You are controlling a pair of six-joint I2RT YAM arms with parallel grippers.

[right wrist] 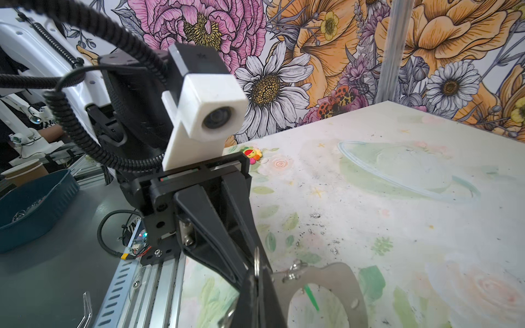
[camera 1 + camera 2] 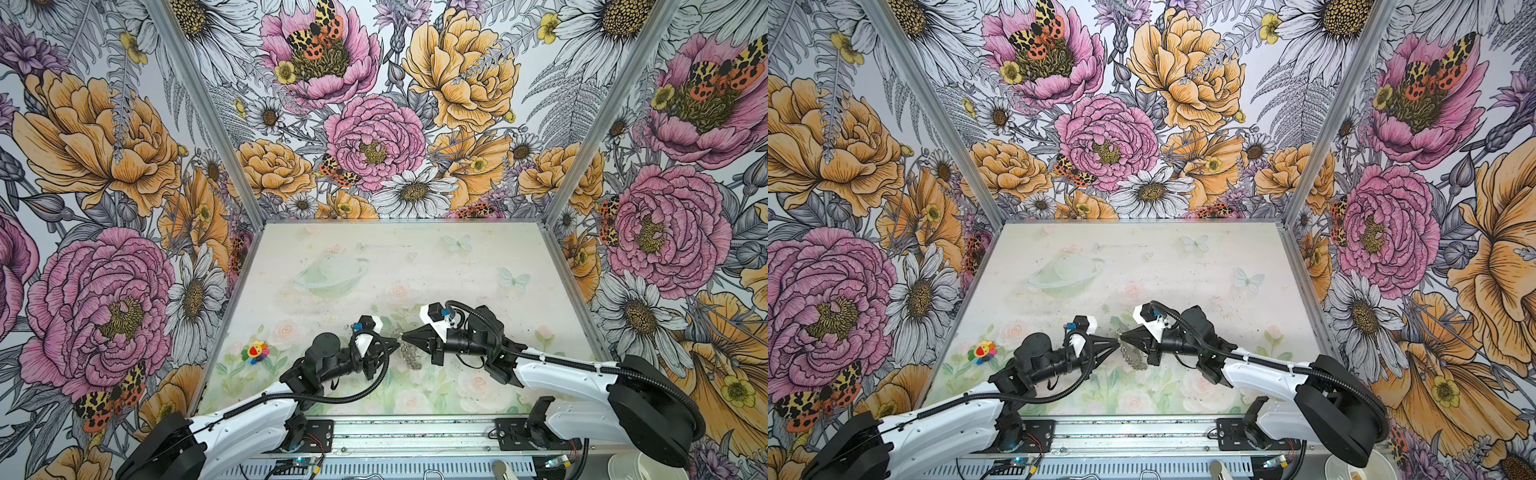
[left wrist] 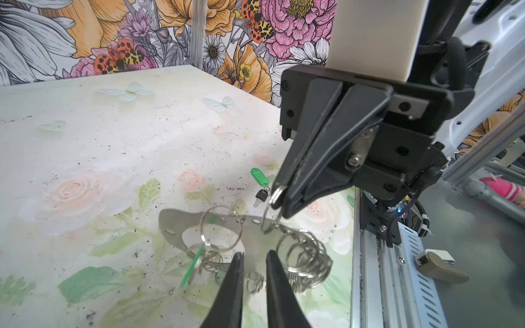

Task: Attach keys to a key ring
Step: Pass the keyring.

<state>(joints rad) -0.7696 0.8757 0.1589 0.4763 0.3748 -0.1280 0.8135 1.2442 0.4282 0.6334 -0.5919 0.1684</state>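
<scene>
**Top views.** In both top views the left gripper (image 2: 395,341) and right gripper (image 2: 406,337) meet tip to tip over the near middle of the table (image 2: 374,257). The key ring (image 2: 410,358) hangs just below them as a grey, glinting blur. No keys can be made out here. A flower toy (image 2: 254,352) sits well off to the left.

**Left wrist view.** The right gripper (image 3: 279,204) is pinched tight on one wire ring (image 3: 275,196) at the plate's edge. The left gripper's (image 3: 254,255) fingers (image 3: 235,284) stand narrowly apart, their bases cut off by the frame. The plate edge and small rings lie in the gap; I cannot tell whether the fingers press on them. One key (image 3: 262,195) with its green tag (image 3: 257,173) lies on the table beyond the key ring (image 3: 173,221). A second green tag (image 3: 193,265) hangs edge-on from a ring, its key hidden.

**Right wrist view.** The key ring (image 1: 341,275) is cut off at the frame's edge. The black fingertips overlap and are hard to separate.
</scene>
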